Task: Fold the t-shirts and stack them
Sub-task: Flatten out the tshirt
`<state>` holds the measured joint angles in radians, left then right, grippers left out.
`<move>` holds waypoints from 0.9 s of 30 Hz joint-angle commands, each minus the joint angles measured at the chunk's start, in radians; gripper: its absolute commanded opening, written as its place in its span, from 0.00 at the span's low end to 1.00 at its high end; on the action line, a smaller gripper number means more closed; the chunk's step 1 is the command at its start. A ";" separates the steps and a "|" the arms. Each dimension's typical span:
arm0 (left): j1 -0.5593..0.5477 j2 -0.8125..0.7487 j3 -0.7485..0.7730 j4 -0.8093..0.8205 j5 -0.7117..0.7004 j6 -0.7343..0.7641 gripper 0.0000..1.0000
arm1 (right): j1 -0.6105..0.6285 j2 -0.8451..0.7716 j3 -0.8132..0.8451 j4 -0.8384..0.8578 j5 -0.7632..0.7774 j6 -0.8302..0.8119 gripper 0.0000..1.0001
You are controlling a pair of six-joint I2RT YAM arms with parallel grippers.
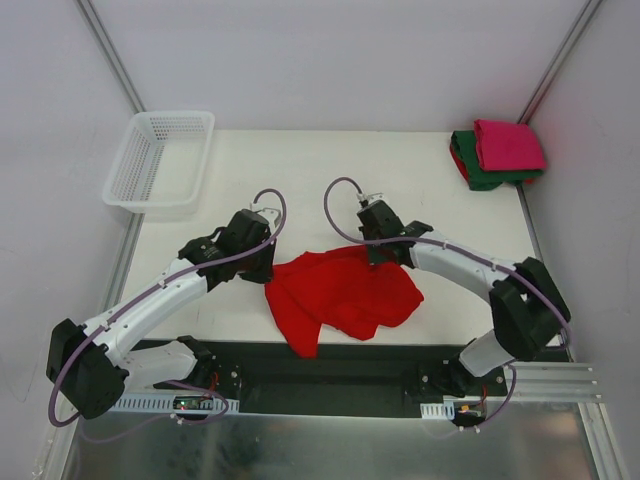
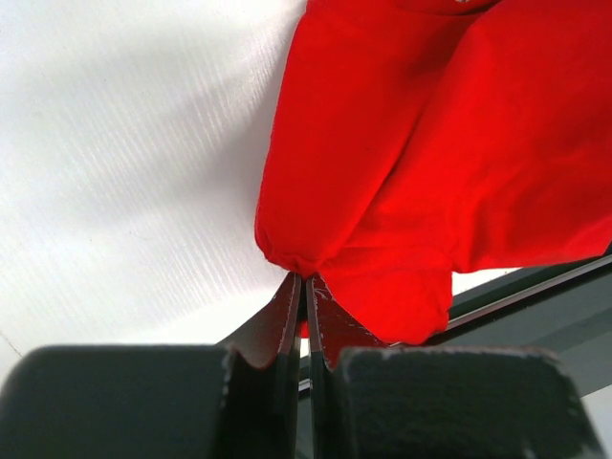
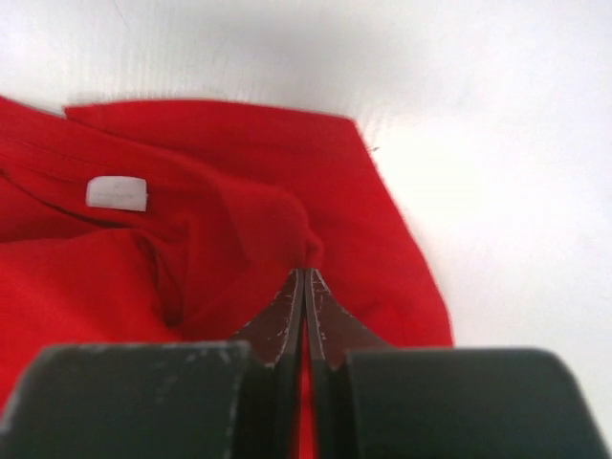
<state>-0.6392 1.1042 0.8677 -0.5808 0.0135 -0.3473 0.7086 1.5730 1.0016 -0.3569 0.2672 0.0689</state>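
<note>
1. Red t-shirt point(image 1: 345, 295) lies crumpled at the near middle of the table point(image 1: 300, 170). One tail droops over the near edge towards the black rail point(image 1: 340, 375). It is the one shirt not yet folded.
2. Left gripper point(image 2: 304, 282) has its fingers pressed together on a bunched fold at the shirt's left edge. That hold looks meant for drawing this side out flat.
3. Right gripper point(image 3: 304, 274) pinches a ridge of cloth at the shirt's far right side, near the white neck label point(image 3: 117, 192). With both sides held, the arms can likely spread the cloth between them.
4. In the far right corner the pink t-shirt point(image 1: 508, 143) sits folded on the green t-shirt point(image 1: 480, 178), well apart from the arms. The red one probably belongs on top.
5. At the far left stands the white basket point(image 1: 172, 117), apart from all the shirts.
</note>
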 commanded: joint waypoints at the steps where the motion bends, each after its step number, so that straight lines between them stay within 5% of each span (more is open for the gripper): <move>1: 0.016 -0.023 0.001 0.010 -0.015 0.022 0.00 | -0.001 -0.198 0.026 -0.069 0.105 -0.026 0.01; 12: 0.016 -0.030 0.027 0.015 -0.026 0.048 0.00 | -0.003 -0.390 0.146 -0.229 0.257 -0.061 0.01; 27: 0.168 0.054 0.382 -0.025 -0.018 0.217 0.00 | -0.006 -0.574 0.331 -0.327 0.512 -0.231 0.01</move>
<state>-0.4984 1.1107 1.1515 -0.5900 -0.0013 -0.2142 0.7082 1.0447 1.2736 -0.6529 0.6727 -0.0864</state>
